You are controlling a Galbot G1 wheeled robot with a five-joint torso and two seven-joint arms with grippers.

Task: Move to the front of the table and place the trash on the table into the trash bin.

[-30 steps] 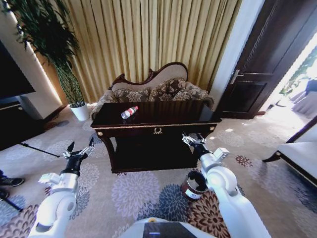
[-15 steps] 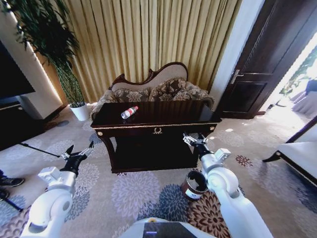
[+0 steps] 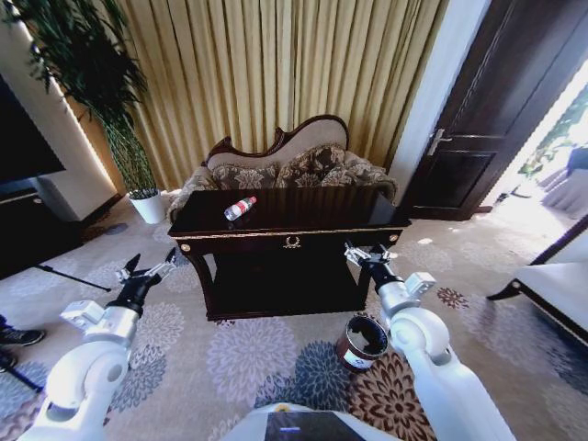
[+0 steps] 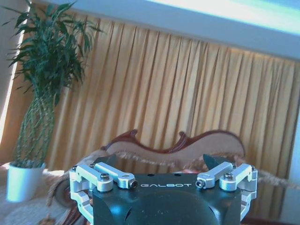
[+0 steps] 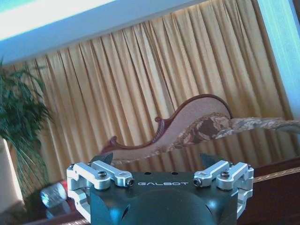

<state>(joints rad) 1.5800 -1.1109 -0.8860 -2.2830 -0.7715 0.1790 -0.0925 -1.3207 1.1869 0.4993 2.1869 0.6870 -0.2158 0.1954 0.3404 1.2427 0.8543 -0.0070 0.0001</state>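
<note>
Floral carpet [image 3: 248,354] surrounds the table [image 3: 303,209] holding 1 bottle [image 3: 240,208].

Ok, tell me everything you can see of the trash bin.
The trash bin is a small round bucket-like bin, dark brown, with a shiny metal rim and a white label on its side. It stands upright on the flowered carpet, in front of the dark table, towards that table's right end, touching neither. Its open mouth looks dark; what it holds cannot be made out. The right arm passes close beside it.
</note>
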